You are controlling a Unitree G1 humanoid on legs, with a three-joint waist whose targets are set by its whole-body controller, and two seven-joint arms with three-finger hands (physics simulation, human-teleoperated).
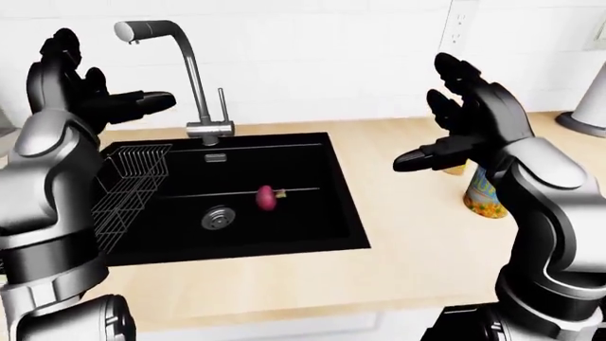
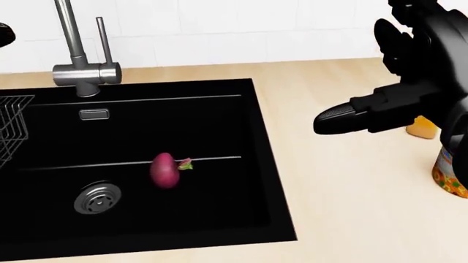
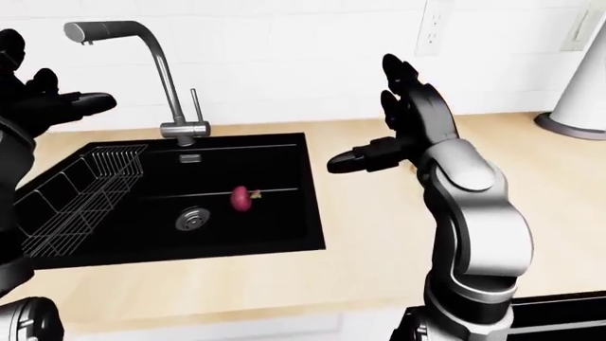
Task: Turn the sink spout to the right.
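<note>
No brand name or readable writing shows anywhere; the can just below and behind the right robot hand carries a busy yellow, blue and orange label, but its print is too small to make out. Tucked behind that hand, beside the can, a small orange item peeks out, too hidden to identify.

The table is pale wood, set against a white tiled wall with a power outlet above the right robot hand. At the right edge of the left-eye view, past that hand, stands a white object on a grey round base.

A black sink is sunk into the table, lying between and below the two hands. In it lie a purple vegetable, a metal drain and a wire rack under the left robot hand.

The spout rises from the sink's far rim, its tip pointing toward the left robot hand, with a thin lever beside its base.

Both hands hang in the air with fingers loosely curved, holding nothing and touching nothing.
</note>
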